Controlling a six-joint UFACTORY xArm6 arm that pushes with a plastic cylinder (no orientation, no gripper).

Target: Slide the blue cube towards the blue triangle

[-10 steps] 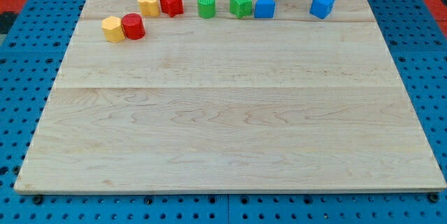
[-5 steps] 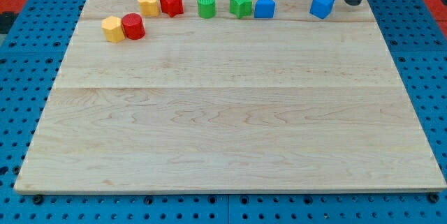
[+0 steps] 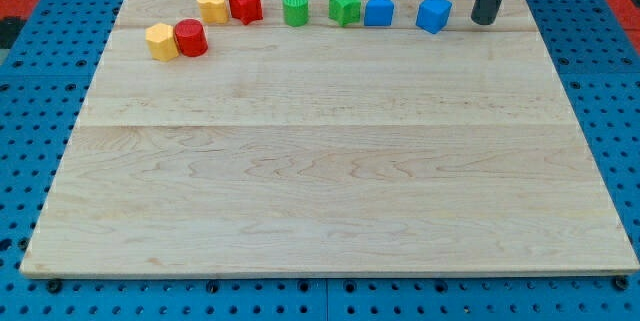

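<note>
The blue cube (image 3: 434,13) near the tabletop's (image 3: 320,161) top edge has slid left, now near the blue triangle (image 3: 379,9) though apart. My tip (image 3: 483,21) trails just right of it. No pincer here; another leftward push remains.

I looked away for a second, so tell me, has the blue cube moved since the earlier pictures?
Yes. The blue cube has slid toward the view's left, closing most of its gap to the blue triangle, which stayed put. My tip stands just right of it.
</note>
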